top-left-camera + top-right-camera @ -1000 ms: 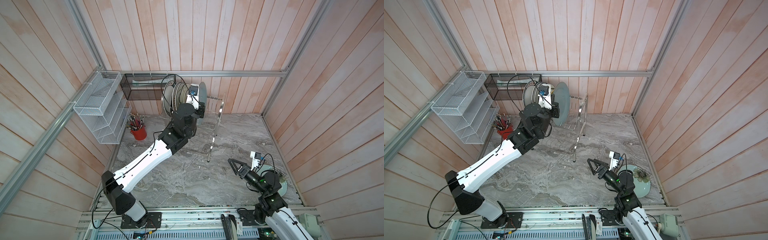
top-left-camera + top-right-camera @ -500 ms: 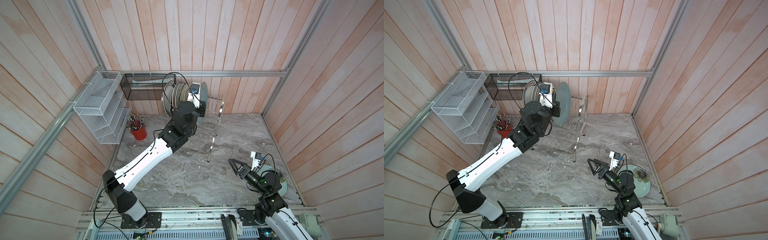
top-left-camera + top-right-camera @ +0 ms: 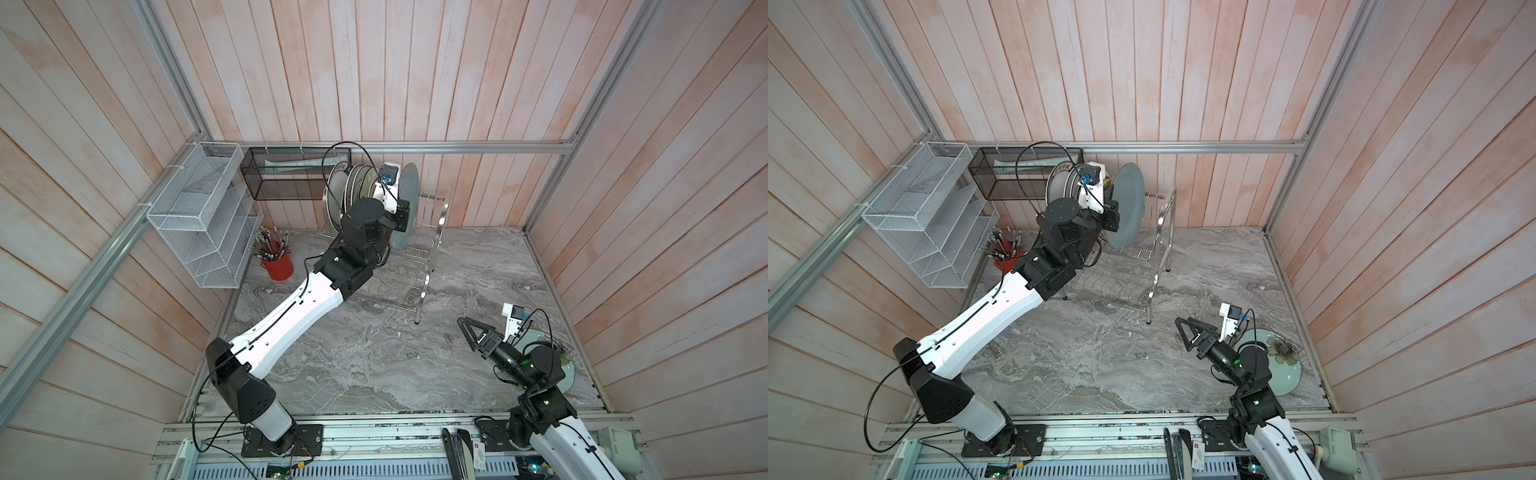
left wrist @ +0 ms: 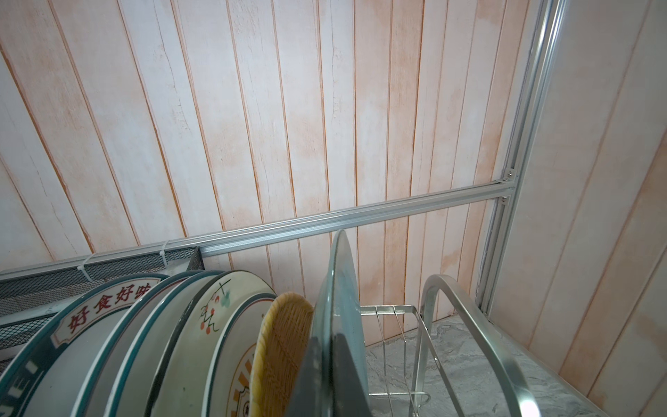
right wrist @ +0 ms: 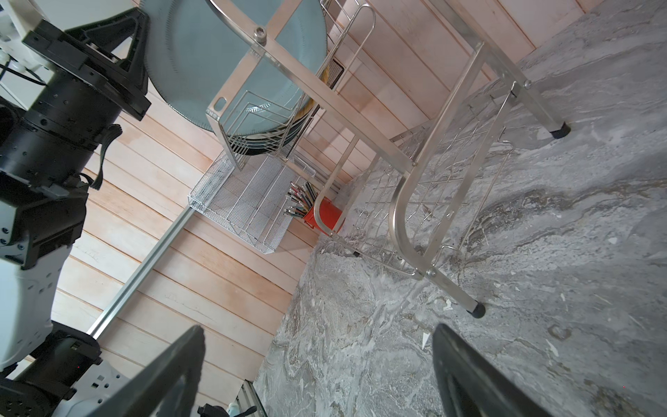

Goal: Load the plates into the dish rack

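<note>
The left pincer (image 4: 326,364) stays clamped on the rim of the grey-blue plate (image 3: 1128,208). The plate has been nudged slightly back and stands upright at the dish rack (image 3: 434,232) upper tier, just beside the yellow woven plate (image 4: 285,343). The left arm stretches across the worktop (image 3: 374,353). The right pincer (image 5: 317,326) gapes wide, unmoved, near the teal plate (image 3: 1283,374).

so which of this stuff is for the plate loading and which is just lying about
Job: dish rack, racked plates, grey-blue plate in the left gripper, teal floral plate.
Lying about: white mesh organiser, black mesh basket, red pen cup.
</note>
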Controlling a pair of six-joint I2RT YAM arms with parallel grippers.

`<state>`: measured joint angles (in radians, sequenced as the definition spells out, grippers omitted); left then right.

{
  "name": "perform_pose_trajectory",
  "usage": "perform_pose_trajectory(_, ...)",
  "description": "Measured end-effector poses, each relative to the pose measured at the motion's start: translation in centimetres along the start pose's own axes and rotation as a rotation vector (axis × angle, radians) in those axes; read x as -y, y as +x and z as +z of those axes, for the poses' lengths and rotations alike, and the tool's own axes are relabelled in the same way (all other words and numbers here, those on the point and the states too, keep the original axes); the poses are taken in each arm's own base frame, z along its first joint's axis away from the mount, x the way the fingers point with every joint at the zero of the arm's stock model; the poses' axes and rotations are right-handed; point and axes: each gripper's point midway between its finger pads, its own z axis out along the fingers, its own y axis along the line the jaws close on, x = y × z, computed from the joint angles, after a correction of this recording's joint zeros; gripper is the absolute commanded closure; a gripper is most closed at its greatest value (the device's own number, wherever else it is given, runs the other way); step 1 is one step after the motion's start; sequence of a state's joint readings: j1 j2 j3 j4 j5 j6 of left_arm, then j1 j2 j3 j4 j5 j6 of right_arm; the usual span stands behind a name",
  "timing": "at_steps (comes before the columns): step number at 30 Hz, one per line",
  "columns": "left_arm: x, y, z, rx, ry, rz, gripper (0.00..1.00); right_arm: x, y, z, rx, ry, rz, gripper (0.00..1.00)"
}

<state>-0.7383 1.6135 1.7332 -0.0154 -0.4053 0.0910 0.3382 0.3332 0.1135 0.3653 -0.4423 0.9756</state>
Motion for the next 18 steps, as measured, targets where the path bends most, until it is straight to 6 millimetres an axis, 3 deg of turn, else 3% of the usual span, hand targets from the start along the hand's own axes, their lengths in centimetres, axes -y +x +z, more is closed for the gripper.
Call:
perform_pose_trajectory(8, -0.9, 0.5, 0.5, -0.004, 0.003, -0.050, 0.99, 0.0, 0.0, 0.0, 0.000, 0.000, 0.000, 0.02)
perform_pose_trajectory(15, -1.2, 0.8, 0.6, -0.002, 0.015, -0.077, 0.83, 0.0, 0.0, 0.0, 0.000, 0.000, 0.001, 0.02)
perform_pose_trajectory(18, -1.3, 0.9, 0.7, -0.005, 0.014, -0.081, 0.81, 0.0, 0.0, 0.0, 0.000, 0.000, 0.001, 0.02)
